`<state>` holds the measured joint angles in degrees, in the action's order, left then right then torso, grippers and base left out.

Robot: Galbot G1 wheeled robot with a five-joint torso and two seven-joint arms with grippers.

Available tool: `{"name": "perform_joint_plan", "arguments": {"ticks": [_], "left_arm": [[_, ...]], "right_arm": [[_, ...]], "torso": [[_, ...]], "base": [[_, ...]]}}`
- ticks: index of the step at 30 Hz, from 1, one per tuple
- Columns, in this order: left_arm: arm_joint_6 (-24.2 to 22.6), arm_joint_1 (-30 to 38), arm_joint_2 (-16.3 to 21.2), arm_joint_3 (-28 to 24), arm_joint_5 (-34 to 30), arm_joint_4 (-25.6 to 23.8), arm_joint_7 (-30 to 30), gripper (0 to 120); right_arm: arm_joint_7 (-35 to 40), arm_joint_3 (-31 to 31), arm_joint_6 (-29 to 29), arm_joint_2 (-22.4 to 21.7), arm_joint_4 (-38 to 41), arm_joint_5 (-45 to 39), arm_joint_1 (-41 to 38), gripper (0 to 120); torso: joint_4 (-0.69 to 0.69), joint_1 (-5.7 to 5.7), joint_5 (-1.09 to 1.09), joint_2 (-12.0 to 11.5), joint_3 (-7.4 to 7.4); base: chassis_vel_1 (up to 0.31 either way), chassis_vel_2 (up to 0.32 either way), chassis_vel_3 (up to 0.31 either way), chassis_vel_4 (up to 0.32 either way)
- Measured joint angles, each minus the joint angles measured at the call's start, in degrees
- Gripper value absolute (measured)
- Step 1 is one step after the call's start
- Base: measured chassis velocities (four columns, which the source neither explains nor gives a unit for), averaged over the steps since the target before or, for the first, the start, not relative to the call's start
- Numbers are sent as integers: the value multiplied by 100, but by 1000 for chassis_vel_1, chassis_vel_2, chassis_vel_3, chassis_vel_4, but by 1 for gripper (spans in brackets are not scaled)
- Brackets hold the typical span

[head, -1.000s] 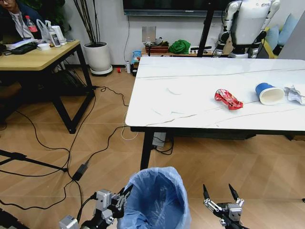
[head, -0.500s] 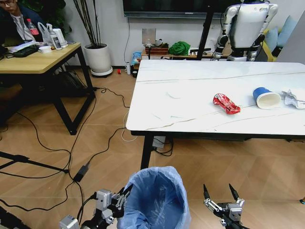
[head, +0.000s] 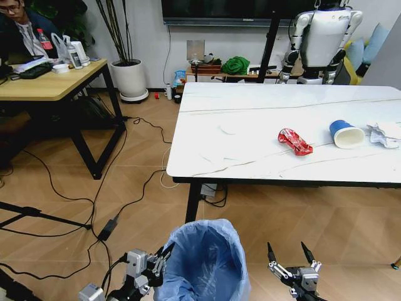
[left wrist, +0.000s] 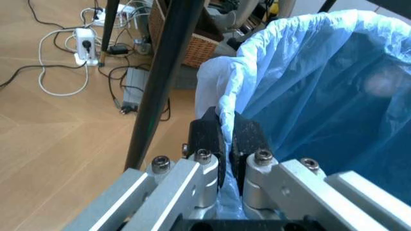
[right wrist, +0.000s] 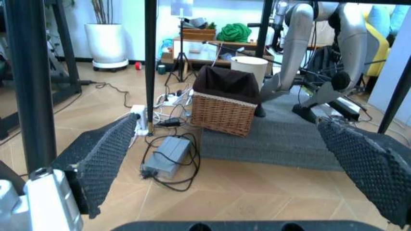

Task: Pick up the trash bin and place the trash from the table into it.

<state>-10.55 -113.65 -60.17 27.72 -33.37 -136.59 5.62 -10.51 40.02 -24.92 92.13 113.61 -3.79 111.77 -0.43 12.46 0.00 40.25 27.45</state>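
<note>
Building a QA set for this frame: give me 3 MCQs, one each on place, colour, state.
1. Where does the crushed can lie?
A. on the table
B. in the trash bin
C. on the floor

2. What colour is the bin's liner?
A. black
B. blue
C. green

3. How is the right gripper?
A. shut on the cup
B. shut on the bin rim
C. open, holding nothing

Key: 1 A, it rests on the marble top; 2 B, translucent blue bag; 3 C, fingers spread apart, while the left gripper pinches the bin rim.

The trash [head: 295, 142] lies on the table [head: 250, 144], behind the trash bin [head: 203, 260].
</note>
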Motion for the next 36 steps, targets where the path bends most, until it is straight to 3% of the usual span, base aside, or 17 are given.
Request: {"name": "perform_joint_plan", "arguments": {"ticks": [36], "left_arm": [[68,3,18,19,210,17,103,0]], "right_arm": [[0,1,-11,0,30,3,9,100]], "torso": [[0,424,0,992,568]], "base": [[0,0,0,0]]}}
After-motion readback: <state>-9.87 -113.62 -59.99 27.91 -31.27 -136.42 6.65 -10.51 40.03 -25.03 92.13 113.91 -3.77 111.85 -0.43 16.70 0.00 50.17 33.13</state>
